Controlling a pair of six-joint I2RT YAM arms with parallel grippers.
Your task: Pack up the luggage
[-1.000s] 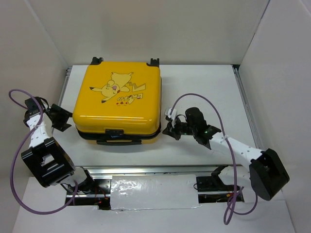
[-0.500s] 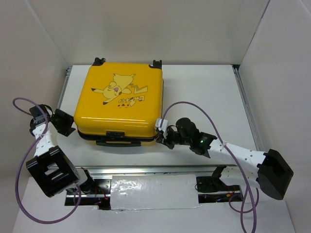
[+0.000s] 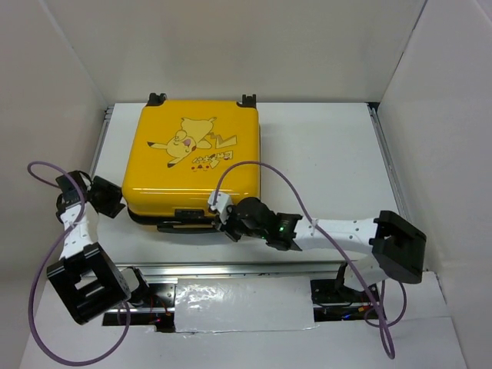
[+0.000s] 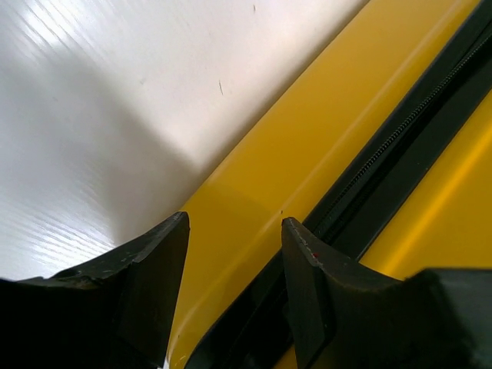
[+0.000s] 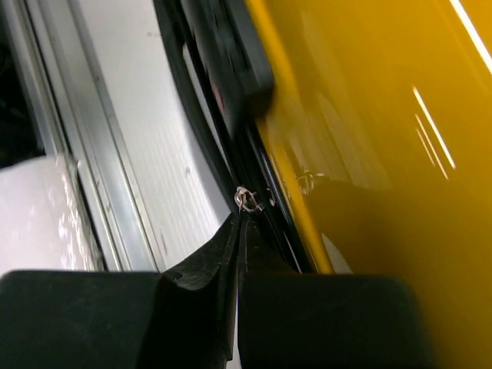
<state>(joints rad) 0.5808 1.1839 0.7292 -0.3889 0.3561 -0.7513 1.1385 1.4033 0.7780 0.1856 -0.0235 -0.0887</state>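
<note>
One luggage [image 3: 192, 165]; left end effector [image 4: 234, 231] parted, empty, right end effector [image 5: 240, 223] pinched shut at one zipper pull [image 5: 245, 199]

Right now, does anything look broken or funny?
Nothing looks broken or spilled. The suitcase lies flat with its lid down, only a little crooked to the front edge of the table.
</note>
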